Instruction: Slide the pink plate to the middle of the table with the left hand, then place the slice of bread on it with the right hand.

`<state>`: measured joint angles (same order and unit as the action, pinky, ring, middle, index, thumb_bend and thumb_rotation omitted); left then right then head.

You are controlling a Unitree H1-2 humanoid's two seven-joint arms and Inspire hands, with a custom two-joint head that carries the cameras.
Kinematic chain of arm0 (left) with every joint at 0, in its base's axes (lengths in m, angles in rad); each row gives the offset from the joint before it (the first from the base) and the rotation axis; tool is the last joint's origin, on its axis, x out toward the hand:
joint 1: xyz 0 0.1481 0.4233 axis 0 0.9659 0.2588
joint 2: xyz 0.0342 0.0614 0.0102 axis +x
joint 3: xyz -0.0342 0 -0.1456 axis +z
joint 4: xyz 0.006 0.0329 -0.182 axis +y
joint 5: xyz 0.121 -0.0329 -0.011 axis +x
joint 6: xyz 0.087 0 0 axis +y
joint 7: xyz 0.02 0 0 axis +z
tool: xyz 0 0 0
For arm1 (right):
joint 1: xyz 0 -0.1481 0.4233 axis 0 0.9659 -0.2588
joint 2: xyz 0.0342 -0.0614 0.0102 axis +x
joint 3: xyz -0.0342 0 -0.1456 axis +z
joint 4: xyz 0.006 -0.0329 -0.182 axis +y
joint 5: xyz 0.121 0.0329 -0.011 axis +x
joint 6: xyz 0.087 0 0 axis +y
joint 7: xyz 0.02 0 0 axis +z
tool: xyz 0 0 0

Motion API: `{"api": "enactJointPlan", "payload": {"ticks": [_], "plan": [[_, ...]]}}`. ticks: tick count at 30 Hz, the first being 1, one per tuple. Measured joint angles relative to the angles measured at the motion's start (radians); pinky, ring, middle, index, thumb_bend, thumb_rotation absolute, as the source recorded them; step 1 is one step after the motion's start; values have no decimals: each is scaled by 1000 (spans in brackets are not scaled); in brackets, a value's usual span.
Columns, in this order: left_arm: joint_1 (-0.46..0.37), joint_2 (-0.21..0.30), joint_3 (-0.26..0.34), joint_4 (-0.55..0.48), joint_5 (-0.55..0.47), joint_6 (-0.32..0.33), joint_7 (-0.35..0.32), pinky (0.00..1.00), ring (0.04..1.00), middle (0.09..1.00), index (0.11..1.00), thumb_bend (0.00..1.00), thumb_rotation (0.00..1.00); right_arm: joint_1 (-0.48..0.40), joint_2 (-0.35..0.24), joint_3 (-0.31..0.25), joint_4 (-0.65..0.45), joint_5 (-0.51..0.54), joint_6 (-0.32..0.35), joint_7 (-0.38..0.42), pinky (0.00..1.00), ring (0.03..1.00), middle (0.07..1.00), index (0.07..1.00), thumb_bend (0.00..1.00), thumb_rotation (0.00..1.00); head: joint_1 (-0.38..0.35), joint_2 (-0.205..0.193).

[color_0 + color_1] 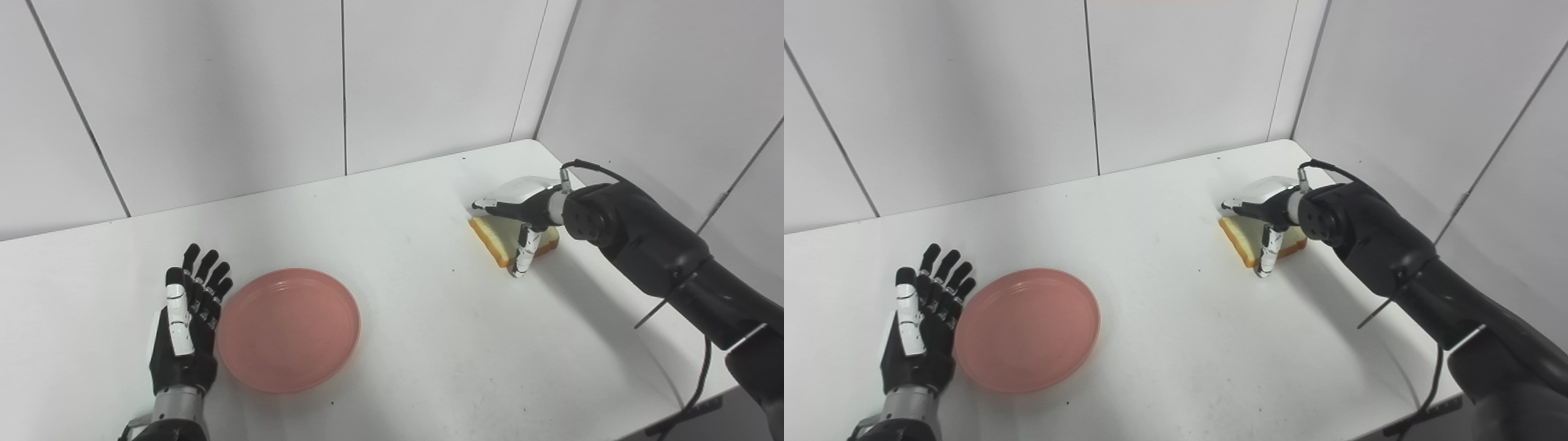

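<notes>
The pink plate point(288, 327) lies flat on the white table point(416, 288) at the front left. My left hand point(184, 324) is open, palm side against the plate's left rim, fingers pointing away from me. The slice of bread point(497, 237) lies flat on the table at the far right. My right hand point(520, 211) hovers over it, fingers reaching past its far left edge and the thumb point(524, 254) pointing down at its near edge. The fingers are apart and the bread rests on the table. The hand hides part of the slice.
White wall panels stand behind the table and along its right side, close to the bread. The table's right edge and rounded front right corner point(674, 386) lie under my right arm point(661, 257). A black cable hangs from that arm.
</notes>
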<state>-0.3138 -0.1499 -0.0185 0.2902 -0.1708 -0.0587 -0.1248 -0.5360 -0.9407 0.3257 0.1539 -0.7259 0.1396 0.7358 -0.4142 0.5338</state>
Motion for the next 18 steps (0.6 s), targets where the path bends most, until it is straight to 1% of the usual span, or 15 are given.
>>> {"api": "enactJointPlan", "payload": {"ticks": [2,3,5,9,13,14,16,18], "plan": [[1,0,0,-1,0,0,0,931,918,943,952,686,1000,0,0,0,1,-3,-5,-2,965,1000,1000,986,1000,176,0,0],[1,0,0,-1,0,0,0,931,918,943,951,686,1000,0,0,0,3,-3,-7,-2,963,1000,1000,985,1000,174,0,0],[3,0,0,-7,0,6,0,934,920,943,951,687,1000,2,0,0,4,-8,-8,-3,924,1000,1000,974,999,152,-2,3],[7,0,-1,-16,0,16,1,931,920,943,950,686,1000,4,0,-1,22,-24,-9,-10,909,991,992,948,993,111,-2,3],[8,0,-1,-17,0,17,2,929,918,942,950,680,1000,4,-1,-1,32,-36,-12,-28,884,986,986,942,973,95,-2,6],[8,0,-1,-17,0,17,2,931,918,943,951,679,1000,4,-1,-1,32,-38,-13,-28,894,987,986,942,969,91,-2,8],[8,0,-1,-17,0,17,1,930,917,944,952,678,1000,4,-1,-1,32,-41,-13,-28,965,994,982,944,958,92,-2,8],[8,0,-1,-17,0,17,1,931,918,945,952,681,1000,4,-2,-1,33,-50,-14,-29,993,999,984,946,954,86,-2,8]]}}
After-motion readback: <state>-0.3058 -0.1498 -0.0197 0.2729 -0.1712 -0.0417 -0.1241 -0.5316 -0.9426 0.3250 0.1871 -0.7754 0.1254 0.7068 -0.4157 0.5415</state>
